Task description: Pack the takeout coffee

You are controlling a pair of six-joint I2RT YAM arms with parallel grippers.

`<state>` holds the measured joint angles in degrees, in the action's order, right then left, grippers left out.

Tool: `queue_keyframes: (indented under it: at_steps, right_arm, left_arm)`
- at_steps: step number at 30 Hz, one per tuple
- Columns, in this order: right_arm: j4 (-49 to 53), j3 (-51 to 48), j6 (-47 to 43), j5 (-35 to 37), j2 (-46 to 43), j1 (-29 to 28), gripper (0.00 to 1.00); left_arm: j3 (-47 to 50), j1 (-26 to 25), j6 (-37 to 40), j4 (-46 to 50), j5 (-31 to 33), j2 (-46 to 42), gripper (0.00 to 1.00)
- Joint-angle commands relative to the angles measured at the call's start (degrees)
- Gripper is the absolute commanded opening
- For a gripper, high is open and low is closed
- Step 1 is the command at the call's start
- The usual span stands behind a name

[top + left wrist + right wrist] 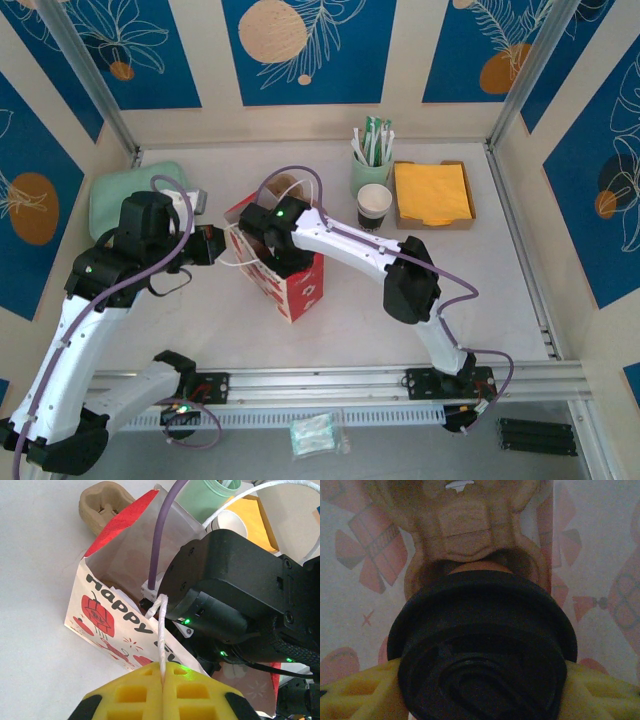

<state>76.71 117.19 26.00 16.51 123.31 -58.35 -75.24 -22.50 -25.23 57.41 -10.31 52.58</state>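
Currently, the left tool point(162, 675) is fully closed, pinching the white twisted-paper handle point(161, 630) of the red-and-white paper bag point(107, 617). The bag stands upright on the worktop point(200, 310) with its mouth open. The bag's near face carries the word "happy" in black lettering above red lantern drawings; the print lower down is cut off and not legible.

The right tool point(482, 695) reaches down into the bag's mouth. Its yellow fingers point(355, 690) are set part-way apart against either side of the round black lid of the takeout coffee point(482, 630), holding it. A strip of brown cup shows just past the lid. Beyond that lies a moulded cardboard shape, and the bag's red print shows faintly through the pale walls around it.

Behind the bag lies a cardboard cup carrier point(102, 502). To the bag's far right stand a lidless white cup point(375, 203), a mint-green holder point(370, 170) and a tray of orange napkins point(432, 192).
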Motion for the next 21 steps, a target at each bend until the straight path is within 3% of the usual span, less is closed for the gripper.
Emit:
queue_keyframes:
  at_steps: [1, 10, 21]
  right_arm:
    - [-0.02, -2.04, 1.07, -0.36, 0.02, 0.49, 0.6]
    - [0.06, -1.37, 1.01, -0.25, 0.04, 0.49, 0.64]
    - [1.47, 1.35, 0.64, -0.09, 0.01, 0.01, 0.77]
  left_arm:
    - [0.03, 0.35, -0.56, -0.72, -0.86, -0.6, 0.0]
    - [0.36, 0.35, -0.69, -1.02, -1.02, -0.55, 0.0]
    - [0.27, 0.31, -0.61, -0.87, -0.77, -0.61, 0.0]
